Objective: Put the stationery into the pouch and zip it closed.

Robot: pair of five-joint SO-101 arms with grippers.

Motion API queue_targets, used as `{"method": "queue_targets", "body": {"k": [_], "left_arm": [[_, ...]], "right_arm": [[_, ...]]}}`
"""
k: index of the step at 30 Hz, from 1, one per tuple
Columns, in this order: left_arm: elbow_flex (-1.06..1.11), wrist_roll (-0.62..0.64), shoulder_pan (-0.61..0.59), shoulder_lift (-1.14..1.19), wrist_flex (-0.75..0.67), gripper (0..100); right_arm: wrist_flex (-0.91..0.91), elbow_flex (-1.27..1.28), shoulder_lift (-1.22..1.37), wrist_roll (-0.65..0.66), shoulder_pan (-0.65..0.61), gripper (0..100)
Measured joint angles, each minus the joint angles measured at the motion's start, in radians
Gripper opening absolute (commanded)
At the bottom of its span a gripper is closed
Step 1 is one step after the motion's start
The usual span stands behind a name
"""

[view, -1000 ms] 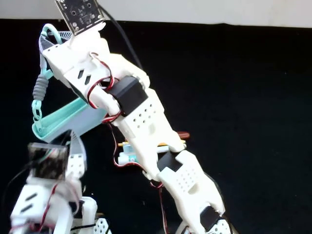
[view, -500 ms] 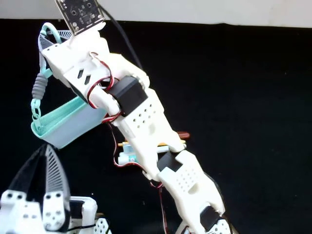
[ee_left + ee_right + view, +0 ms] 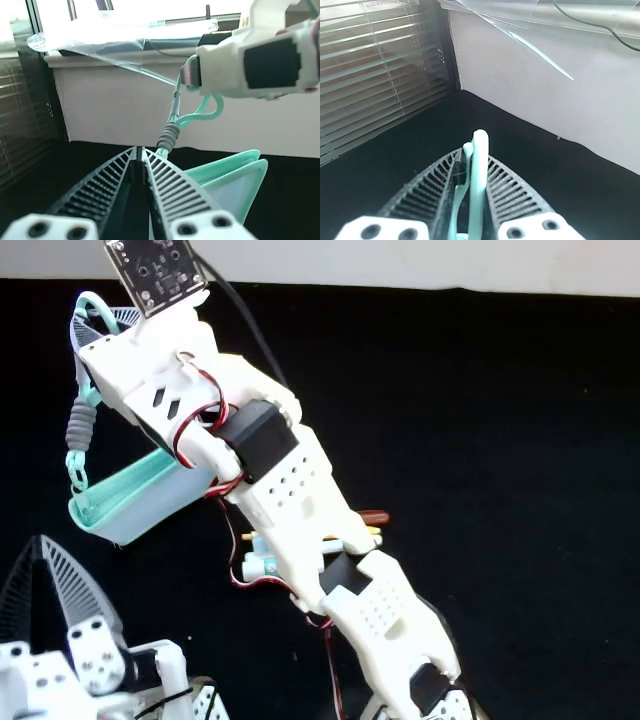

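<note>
The mint-green pouch (image 3: pixel 130 502) hangs tilted above the black table at the left, its mouth open. Its strap (image 3: pixel 78 455) with a grey bead runs up to my right gripper (image 3: pixel 95 330), which is shut on the strap loop (image 3: pixel 476 150). In the left wrist view the pouch (image 3: pixel 232 180) hangs just beyond my left gripper (image 3: pixel 139 150), whose fingers are shut on nothing. That gripper (image 3: pixel 40 542) points up at the lower left, below the pouch. Stationery lies on the table under the right arm: a blue-white item (image 3: pixel 258 562), a yellow pencil and a brown pen (image 3: pixel 375 516).
The right arm (image 3: pixel 300 500) stretches diagonally from the front edge to the back left, covering part of the stationery. A white wall (image 3: pixel 450 265) borders the table's far edge. The black table (image 3: pixel 500 440) lies bare to the right.
My left arm has swung down toward the near left corner, its shut gripper now pointing up. The right gripper has shifted slightly left and down; the pouch has hardly moved.
</note>
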Motion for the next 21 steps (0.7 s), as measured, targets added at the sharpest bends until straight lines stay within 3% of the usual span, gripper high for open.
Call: {"method": "queue_targets", "body": {"k": [4, 8, 16, 21], "left_arm": [[-0.020, 0.000, -0.012, 0.094, 0.000, 2], [-0.180, 0.000, -0.012, 0.261, 0.008, 11], [-0.664, 0.000, -0.012, 0.649, 0.319, 16], [-0.824, 0.020, -0.012, 0.801, 0.351, 16]], "right_arm": [[0.000, 0.000, 0.000, 0.000, 0.000, 0.5], [0.000, 0.000, 0.000, 0.000, 0.000, 0.5], [0.000, 0.000, 0.000, 0.000, 0.000, 0.5], [0.000, 0.000, 0.000, 0.000, 0.000, 0.5]]}}
